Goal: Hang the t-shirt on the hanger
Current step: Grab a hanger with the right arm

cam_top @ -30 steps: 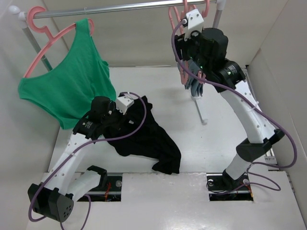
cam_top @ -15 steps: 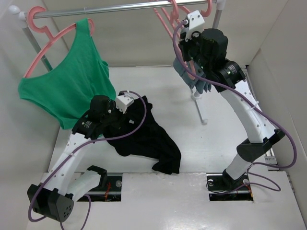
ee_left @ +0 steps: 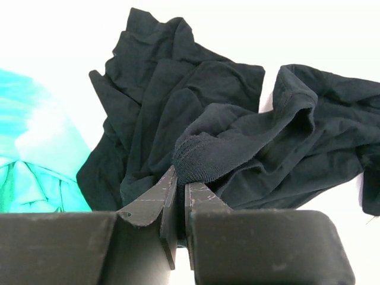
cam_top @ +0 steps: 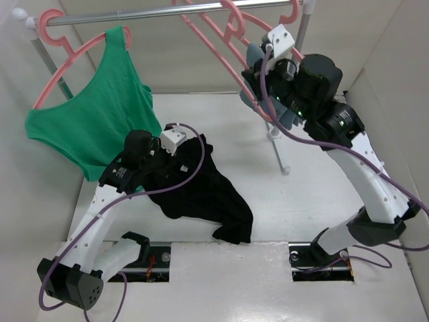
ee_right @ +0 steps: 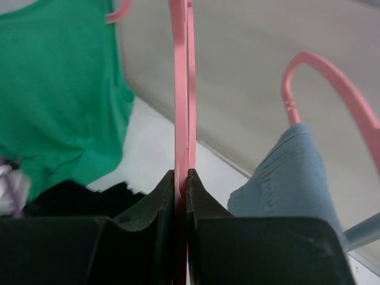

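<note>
The white table (cam_top: 315, 194) and the metal rail (cam_top: 167, 10) across its far edge stand as they did a second ago. The big change is in the right arm: its elbow has swung out to the right and toward the near side, and the wrist has drawn back from the rail.

With it the hanger (cam_top: 214, 33) has turned. It was hanging almost edge-on at the far right; now its pink shoulders slant from the far left down to the wrist. I cannot tell whether its hook has cleared the rail. The right wrist view shows the hanger (ee_right: 181, 89) as a thin pink strip running into the right gripper (ee_right: 181, 181), whose fingers are pressed tight on it. From above, the right gripper (cam_top: 258, 90) sits just in front of the denim garment (cam_top: 287, 119) and its own hanger.

The t-shirt (cam_top: 201, 194) has barely shifted. It lies crumpled on the table at near left, just right of the green tank top (cam_top: 94, 127). The left gripper (cam_top: 155, 173) stays at its far-left edge. The left wrist view shows the left gripper (ee_left: 178, 187) closed on a rolled fold of the t-shirt (ee_left: 237, 136), probably a hem or collar.

So the hanger seems to be on its way to the shirt, with threading not yet begun.
</note>
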### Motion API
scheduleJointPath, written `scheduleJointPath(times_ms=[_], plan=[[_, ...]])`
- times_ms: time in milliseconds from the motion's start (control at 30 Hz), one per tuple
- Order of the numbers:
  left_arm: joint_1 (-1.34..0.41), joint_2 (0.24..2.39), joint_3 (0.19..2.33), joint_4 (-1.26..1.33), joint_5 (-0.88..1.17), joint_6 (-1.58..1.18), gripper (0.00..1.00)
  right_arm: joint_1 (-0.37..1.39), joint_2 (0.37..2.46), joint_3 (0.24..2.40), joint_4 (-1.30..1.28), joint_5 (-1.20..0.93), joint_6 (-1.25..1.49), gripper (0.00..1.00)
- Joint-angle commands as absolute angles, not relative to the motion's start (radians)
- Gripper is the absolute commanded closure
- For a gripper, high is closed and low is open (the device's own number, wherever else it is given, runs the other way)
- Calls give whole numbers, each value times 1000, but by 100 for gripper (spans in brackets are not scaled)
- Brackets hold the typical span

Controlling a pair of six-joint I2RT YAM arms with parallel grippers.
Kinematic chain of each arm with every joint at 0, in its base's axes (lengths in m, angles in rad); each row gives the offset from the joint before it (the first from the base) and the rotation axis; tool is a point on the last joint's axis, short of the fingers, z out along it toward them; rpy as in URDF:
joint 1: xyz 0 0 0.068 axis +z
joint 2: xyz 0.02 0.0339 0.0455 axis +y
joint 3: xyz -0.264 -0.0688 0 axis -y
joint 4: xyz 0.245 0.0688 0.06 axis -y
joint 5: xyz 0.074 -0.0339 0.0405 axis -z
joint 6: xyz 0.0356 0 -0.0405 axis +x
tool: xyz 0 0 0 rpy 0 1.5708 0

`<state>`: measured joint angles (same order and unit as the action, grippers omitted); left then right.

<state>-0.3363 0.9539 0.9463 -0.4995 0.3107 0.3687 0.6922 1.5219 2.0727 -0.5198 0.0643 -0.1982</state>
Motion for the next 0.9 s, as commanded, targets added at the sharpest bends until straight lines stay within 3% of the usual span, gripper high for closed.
scheduleJointPath(times_ms=[0,167,433,600,867], plan=[[-333,948,1005,-488,339,338,100,739,1416,1978,-445,9,-216,100],[-333,979,1040,-488,348,328,100,822,1243,1697,-512,40,-204,100],[-333,1057,1081,-488,310,301,100,919,925,1257,-632,78,30,100],[-333,1115,1132,-488,267,291,100,971,845,1148,-689,54,80,100],[-333,1161,1157,-463,176,311,100,983,788,1167,-805,14,100,100]])
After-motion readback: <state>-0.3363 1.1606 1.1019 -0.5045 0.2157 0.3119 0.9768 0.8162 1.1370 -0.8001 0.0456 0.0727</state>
